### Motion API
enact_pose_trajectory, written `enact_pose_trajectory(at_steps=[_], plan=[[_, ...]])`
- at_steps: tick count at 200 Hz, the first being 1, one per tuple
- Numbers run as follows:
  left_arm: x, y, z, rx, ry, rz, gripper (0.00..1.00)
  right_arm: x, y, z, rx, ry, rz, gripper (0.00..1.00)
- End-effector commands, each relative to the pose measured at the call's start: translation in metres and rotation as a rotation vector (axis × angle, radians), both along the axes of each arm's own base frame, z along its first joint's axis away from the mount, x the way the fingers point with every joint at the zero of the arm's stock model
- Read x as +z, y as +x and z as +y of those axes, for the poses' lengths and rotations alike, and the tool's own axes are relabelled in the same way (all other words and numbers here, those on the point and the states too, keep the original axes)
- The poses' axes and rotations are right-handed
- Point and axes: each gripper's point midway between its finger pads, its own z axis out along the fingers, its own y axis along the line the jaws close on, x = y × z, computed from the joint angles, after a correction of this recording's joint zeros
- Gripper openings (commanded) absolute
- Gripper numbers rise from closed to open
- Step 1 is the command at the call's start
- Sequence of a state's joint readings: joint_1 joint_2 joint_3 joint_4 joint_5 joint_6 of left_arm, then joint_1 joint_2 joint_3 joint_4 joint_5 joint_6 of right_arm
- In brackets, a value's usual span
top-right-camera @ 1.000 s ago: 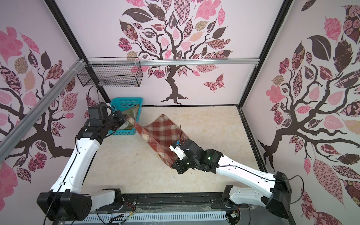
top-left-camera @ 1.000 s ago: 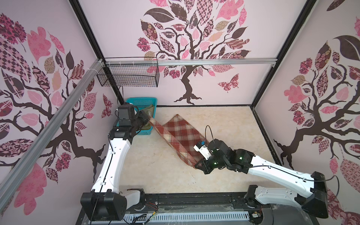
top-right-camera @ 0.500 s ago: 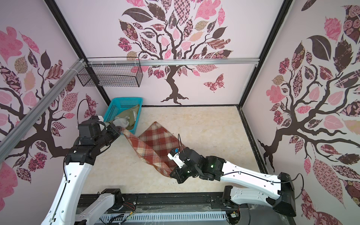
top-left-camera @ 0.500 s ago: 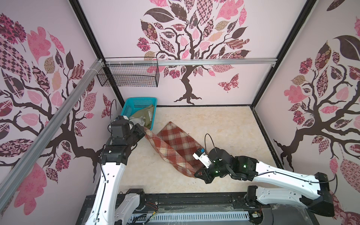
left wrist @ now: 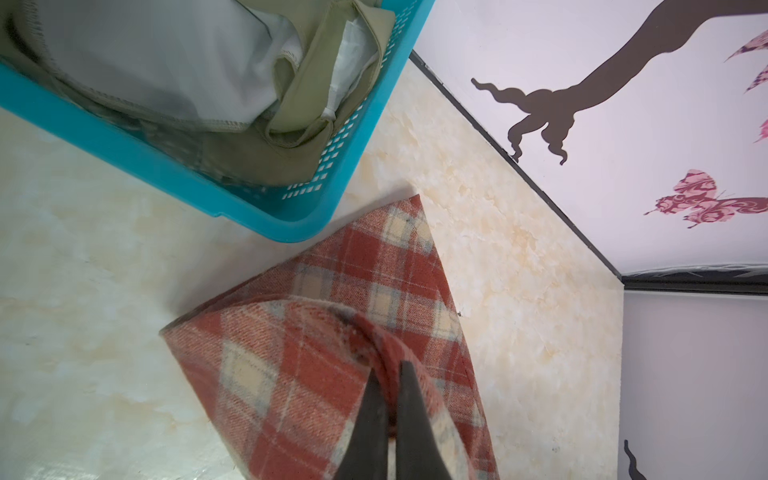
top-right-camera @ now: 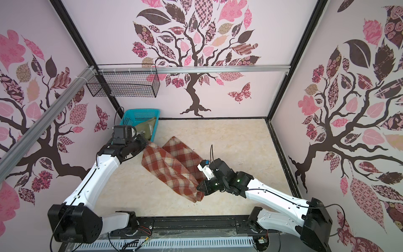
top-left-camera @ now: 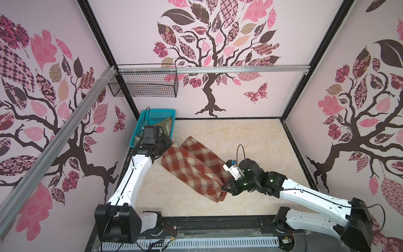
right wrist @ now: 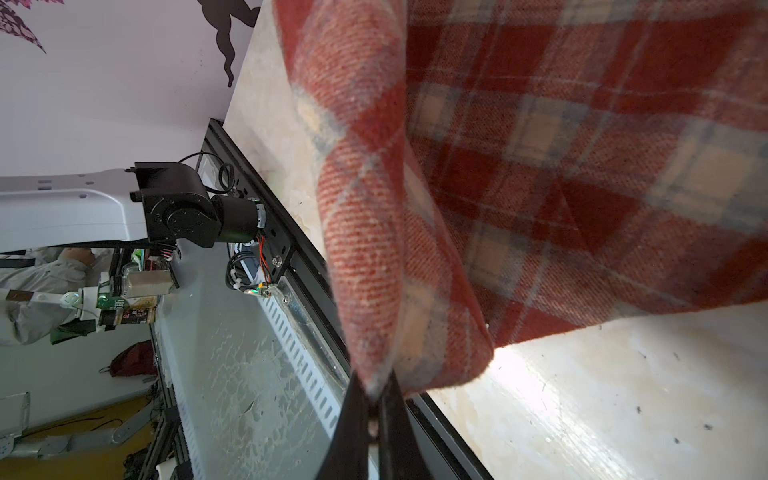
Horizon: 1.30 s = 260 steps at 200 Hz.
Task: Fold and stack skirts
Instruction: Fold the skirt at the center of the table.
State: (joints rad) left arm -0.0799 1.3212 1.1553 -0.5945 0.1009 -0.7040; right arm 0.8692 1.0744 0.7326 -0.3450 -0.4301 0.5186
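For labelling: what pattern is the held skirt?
Rust-red and cream plaid skirt; clearest in the right wrist view.

Left arm [top-left-camera: 133,174], right arm [top-left-camera: 305,194]: white shells, black joints, looping black cable [top-left-camera: 239,150], green lights [top-left-camera: 271,180].

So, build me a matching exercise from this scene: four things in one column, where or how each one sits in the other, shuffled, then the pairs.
Things
1. plaid skirt
2. olive-green skirt
3. turquoise basket
4. black wire basket

Places and states
A. bundled inside the turquoise basket
B. hanging from the rail on the back wall
C. doubled over on the table, pinched by the left gripper and the right gripper
D. standing in the table's far left corner

Pairs: 1-C, 2-A, 3-D, 4-B
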Motion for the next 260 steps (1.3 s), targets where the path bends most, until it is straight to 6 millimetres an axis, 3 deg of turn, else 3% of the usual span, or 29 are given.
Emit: enact_pose_trajectory(at_steps=[1,53,117,177,260], plan=[[0.015,0.032,-0.007,-0.011,0.007,-0.076,0.00,-0.004,0.006,0.002,0.015,0.027,0.025,0.00],[-0.014,0.075,-0.021,-0.035,0.006,-0.026,0.00,-0.020,0.034,-0.013,-0.052,0.020,0.072,0.00],[-0.052,0.112,-0.038,-0.076,-0.025,0.037,0.00,-0.044,0.055,-0.024,-0.103,-0.028,0.124,0.00],[-0.082,0.131,-0.051,-0.096,-0.057,0.078,0.00,-0.060,0.066,-0.034,-0.154,-0.079,0.151,0.00],[-0.107,0.143,-0.054,-0.100,-0.063,0.108,0.00,-0.074,0.089,-0.044,-0.196,-0.171,0.143,0.00]])
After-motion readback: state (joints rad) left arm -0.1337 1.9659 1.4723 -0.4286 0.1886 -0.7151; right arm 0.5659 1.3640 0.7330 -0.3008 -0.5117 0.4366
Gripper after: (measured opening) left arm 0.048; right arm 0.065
